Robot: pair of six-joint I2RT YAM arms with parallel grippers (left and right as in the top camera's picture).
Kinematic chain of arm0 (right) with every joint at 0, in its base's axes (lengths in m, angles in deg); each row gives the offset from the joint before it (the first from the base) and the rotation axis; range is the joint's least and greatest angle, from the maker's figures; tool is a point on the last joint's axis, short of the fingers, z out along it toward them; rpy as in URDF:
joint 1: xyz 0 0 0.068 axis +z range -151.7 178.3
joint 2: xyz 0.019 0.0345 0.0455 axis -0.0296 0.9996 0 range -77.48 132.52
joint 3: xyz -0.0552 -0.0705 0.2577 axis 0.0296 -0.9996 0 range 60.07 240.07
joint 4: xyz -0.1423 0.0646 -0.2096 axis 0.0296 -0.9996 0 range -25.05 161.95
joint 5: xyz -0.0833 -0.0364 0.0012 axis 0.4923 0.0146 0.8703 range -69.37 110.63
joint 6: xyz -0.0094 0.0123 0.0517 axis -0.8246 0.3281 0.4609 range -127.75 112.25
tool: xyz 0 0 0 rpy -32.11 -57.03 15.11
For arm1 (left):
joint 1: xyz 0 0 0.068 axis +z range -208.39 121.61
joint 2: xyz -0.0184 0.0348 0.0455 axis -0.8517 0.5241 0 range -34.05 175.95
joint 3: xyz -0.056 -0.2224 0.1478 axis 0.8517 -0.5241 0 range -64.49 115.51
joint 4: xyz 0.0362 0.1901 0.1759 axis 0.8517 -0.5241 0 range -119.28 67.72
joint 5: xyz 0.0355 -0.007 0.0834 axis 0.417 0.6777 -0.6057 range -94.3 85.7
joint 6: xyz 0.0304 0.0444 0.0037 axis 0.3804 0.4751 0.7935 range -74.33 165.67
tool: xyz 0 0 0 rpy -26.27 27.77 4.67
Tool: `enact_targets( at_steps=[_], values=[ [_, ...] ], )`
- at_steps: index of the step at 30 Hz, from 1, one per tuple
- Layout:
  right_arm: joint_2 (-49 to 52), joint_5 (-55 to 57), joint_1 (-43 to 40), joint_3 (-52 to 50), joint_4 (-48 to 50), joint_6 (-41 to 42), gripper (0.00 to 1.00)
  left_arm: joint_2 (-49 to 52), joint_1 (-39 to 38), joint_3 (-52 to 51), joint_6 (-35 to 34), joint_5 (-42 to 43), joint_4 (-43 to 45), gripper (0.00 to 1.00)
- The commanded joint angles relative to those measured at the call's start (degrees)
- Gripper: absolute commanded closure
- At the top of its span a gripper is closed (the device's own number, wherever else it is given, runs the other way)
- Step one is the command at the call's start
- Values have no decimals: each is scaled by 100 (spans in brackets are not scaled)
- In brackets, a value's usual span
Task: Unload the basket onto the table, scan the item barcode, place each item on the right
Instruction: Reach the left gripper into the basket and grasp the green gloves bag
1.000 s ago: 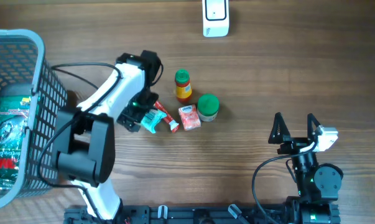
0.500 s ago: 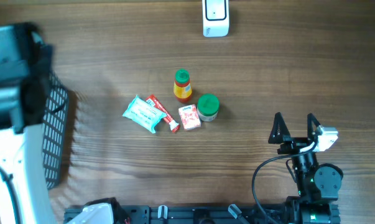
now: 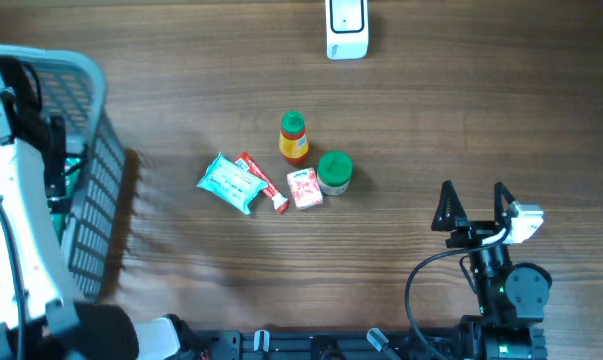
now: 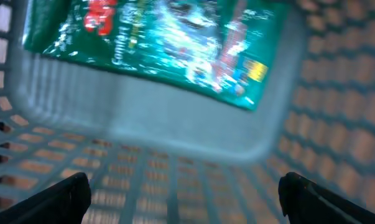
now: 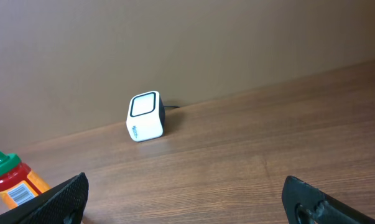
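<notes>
In the left wrist view my left gripper (image 4: 187, 194) hangs open inside the grey mesh basket (image 4: 175, 134), nothing between its fingers. A green printed bag (image 4: 156, 43) lies on the basket floor just beyond it. From overhead, the left arm (image 3: 16, 190) covers the basket (image 3: 96, 170) at the far left. The white barcode scanner (image 3: 347, 28) stands at the table's far edge and also shows in the right wrist view, scanner (image 5: 145, 116). My right gripper (image 3: 474, 205) rests open and empty at the near right, gripper (image 5: 187, 202) facing the scanner.
Mid-table lie a teal packet (image 3: 226, 183), a red stick pack (image 3: 264, 181), a small red packet (image 3: 303, 188), a green-lidded jar (image 3: 334, 172) and an orange bottle with a green cap (image 3: 294, 137). The bottle (image 5: 10, 180) shows at the right wrist view's left edge.
The left arm has swung from the mid-table items over to the basket, leaving the teal packet lying on the table. The right arm has not moved.
</notes>
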Motion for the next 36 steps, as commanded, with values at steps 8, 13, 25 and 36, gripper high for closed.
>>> enact_targets(
  at_steps=[8, 13, 25, 36],
  values=[
    [2, 79, 35, -7, 28, 39, 0, 420, 957, -328, -352, 531, 175, 0],
    [2, 79, 35, -7, 28, 37, 0, 402, 975, -260, -352, 531, 428, 0],
    [2, 79, 35, -7, 28, 37, 0, 669, 2118, -321, -540, 1692, 874, 0],
    [2, 79, 35, -7, 28, 39, 0, 1545, 2059, -1943, -1016, 1908, 1808, 0]
  ],
)
